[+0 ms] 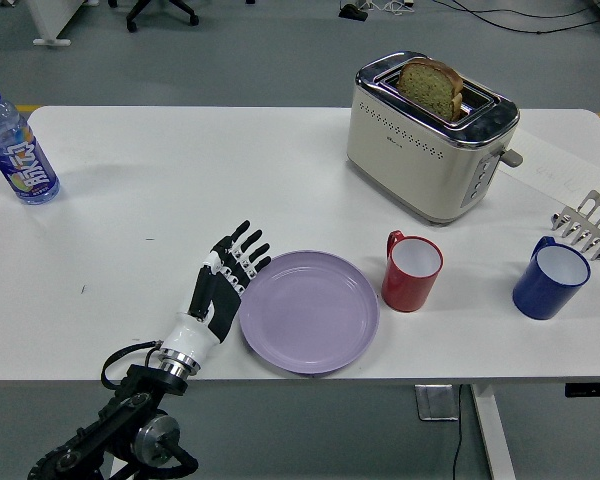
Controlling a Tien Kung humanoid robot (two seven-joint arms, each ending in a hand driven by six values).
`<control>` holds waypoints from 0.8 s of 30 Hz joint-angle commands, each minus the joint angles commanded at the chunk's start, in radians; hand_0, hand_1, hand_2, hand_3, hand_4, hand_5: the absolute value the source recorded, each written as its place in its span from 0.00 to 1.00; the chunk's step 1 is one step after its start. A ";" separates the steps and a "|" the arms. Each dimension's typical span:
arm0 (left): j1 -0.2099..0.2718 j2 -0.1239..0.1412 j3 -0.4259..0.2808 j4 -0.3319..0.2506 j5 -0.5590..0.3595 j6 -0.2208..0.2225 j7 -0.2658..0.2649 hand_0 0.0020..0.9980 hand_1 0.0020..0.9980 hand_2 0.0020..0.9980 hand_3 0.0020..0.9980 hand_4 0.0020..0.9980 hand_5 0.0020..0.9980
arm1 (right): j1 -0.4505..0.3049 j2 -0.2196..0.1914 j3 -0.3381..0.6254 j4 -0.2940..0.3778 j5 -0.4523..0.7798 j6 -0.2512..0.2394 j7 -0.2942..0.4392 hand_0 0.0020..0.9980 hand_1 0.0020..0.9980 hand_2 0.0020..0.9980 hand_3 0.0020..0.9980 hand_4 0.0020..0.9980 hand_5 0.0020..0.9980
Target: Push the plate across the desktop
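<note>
— One hand only in view, is that right?

— Yes, the left hand [223, 285]. It lies flat against the left rim of the lilac plate [310, 312], its black fingers [248, 250] stretched out straight and holding nothing.

— And where does the plate sit?

— On the white table [180, 190], close to its near edge. The red mug [411, 271] stands just to the right of the plate, a narrow gap between them.

— What else lies around the plate?

— Beyond it and to the right, past the red mug, stands a cream toaster [430, 137] with a slice of brown bread [431, 88] upright in a slot. Far to the plate's right is a blue mug [550, 280], with a metal rack [588, 224] just behind it. Well off to the plate's far left, at the table's edge, stands a water bottle [16, 148] with a blue label.
</note>
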 joint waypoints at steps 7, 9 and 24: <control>0.006 0.000 -0.030 -0.013 0.012 0.005 0.001 0.88 0.90 0.96 0.96 0.48 1.00 | -0.002 0.001 0.001 0.000 -0.001 0.000 0.000 0.63 0.56 0.66 0.61 0.17 0.32; 0.012 0.000 -0.063 -0.019 0.025 0.009 0.004 0.88 0.90 0.96 0.96 0.48 1.00 | -0.003 0.001 0.002 0.000 0.000 -0.001 0.000 0.63 0.56 0.66 0.61 0.17 0.32; 0.044 0.049 -0.392 -0.030 0.111 0.050 0.078 0.84 0.87 0.86 0.86 0.48 1.00 | -0.011 0.002 0.003 0.000 0.003 -0.003 -0.001 0.63 0.56 0.66 0.61 0.17 0.32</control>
